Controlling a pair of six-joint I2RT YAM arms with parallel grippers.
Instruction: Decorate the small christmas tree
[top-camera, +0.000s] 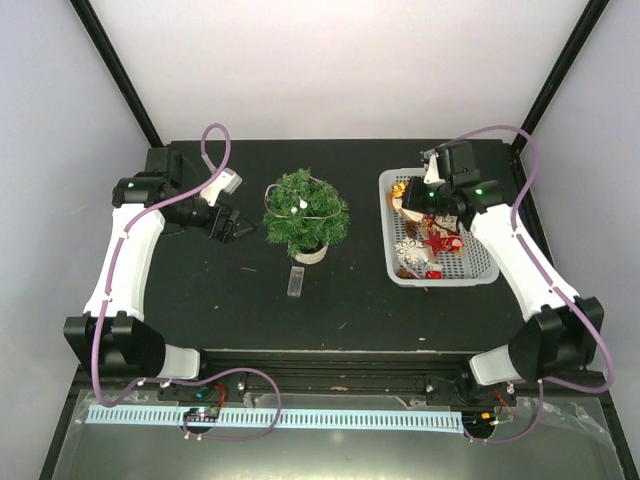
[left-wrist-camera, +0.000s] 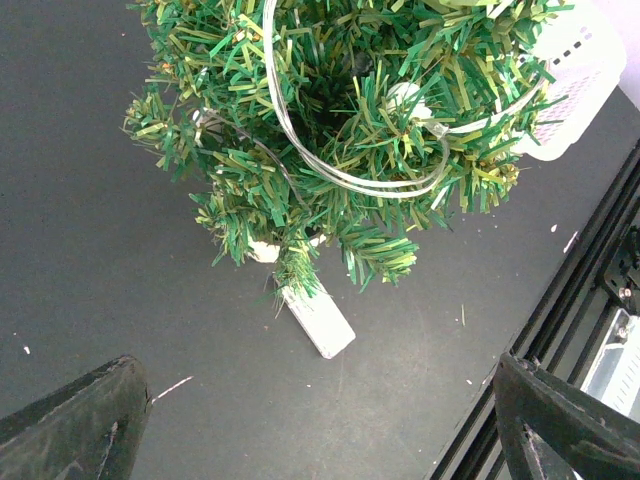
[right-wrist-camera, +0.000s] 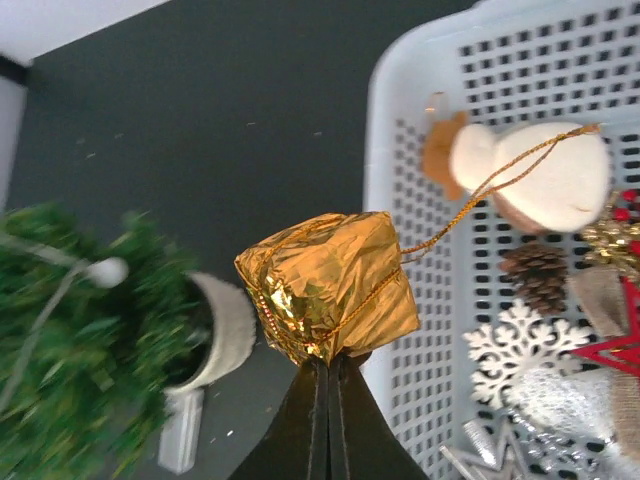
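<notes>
Small christmas tree (top-camera: 306, 215) well apart from basket (top-camera: 387, 235)

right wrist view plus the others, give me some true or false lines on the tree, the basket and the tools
1. The right tool is shut on a gold gift box. True.
2. A white snowflake lies in the white basket. True.
3. The left tool grips a branch. False: it is open and empty, beside the small christmas tree.
4. The small christmas tree stands inside the white basket. False: it stands on the table, apart from the basket.
</notes>
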